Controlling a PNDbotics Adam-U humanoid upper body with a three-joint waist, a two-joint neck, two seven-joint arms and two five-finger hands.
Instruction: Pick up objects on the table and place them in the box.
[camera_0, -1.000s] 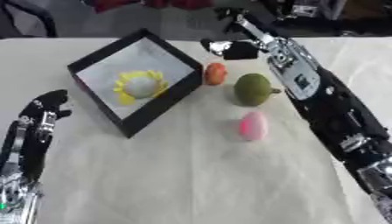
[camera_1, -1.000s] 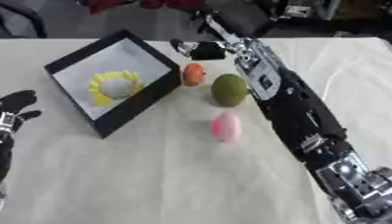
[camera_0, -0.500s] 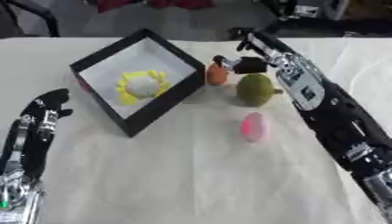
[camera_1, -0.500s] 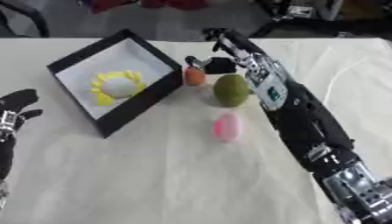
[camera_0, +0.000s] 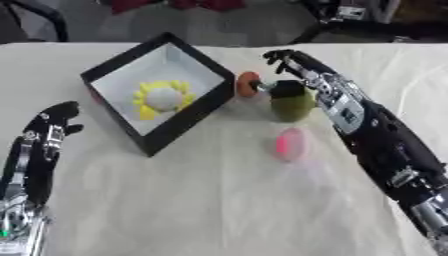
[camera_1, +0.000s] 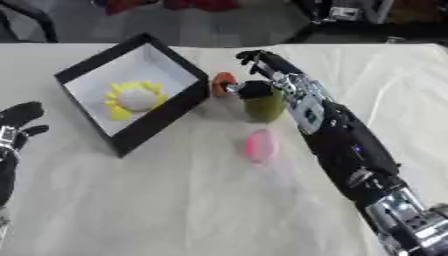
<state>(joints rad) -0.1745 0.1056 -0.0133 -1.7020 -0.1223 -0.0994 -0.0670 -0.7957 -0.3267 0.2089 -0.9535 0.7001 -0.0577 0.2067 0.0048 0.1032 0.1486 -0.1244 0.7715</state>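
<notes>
Black box (camera_0: 186, 112) w/ white floor holds 1 yellow-and-white flower-like item (camera_0: 159, 98). Just right of it: orange object (camera_0: 248, 83), green fruit (camera_0: 291, 105), pink object (camera_0: 290, 143) nearer me. My right hand (camera_0: 289, 86) sits atop the green fruit, fingers open above it. Left hand (camera_0: 52, 125) idle lower left, fingers straight.

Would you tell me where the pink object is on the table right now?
The pink object lies on the cloth right of centre, below the green fruit, apart from it and right of the black box.
</notes>
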